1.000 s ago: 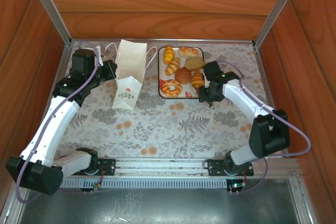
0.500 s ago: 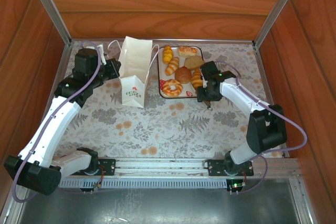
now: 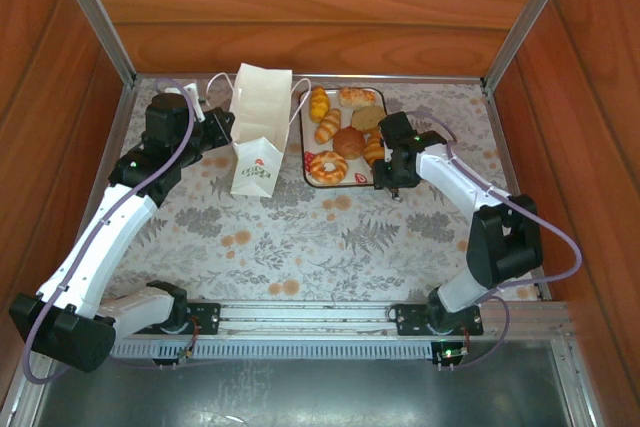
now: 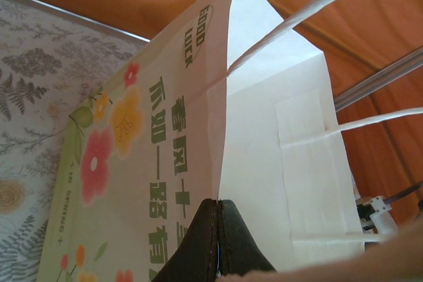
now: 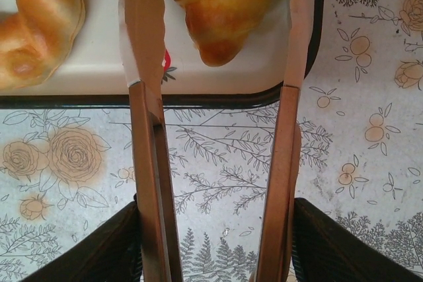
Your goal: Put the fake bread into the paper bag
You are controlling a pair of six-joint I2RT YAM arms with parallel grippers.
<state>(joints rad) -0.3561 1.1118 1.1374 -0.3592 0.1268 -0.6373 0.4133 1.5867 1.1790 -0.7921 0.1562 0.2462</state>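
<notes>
The white paper bag (image 3: 262, 132) stands left of the tray, and my left gripper (image 3: 222, 130) is shut on its side rim. In the left wrist view the gripper (image 4: 218, 204) pinches the bag's (image 4: 264, 156) edge. The fake bread lies on the tray: a donut (image 3: 327, 167), a bun (image 3: 348, 142), a toast slice (image 3: 368, 119) and croissants (image 3: 328, 125). My right gripper (image 3: 388, 169) is partly open around wooden tongs (image 5: 147, 130). The tongs' open arms straddle a croissant (image 5: 225, 4) without touching it. The donut (image 5: 39, 18) lies to their left.
The strawberry-print tray (image 3: 304, 147) has a dark rim (image 5: 218, 100) right under the tongs. Wooden walls close in the back and both sides. A metal rail (image 3: 310, 317) runs along the near edge.
My left arm has carried the bag to the right, nearer the tray. My right gripper has barely moved, keeping the tongs over the tray's near right corner.
</notes>
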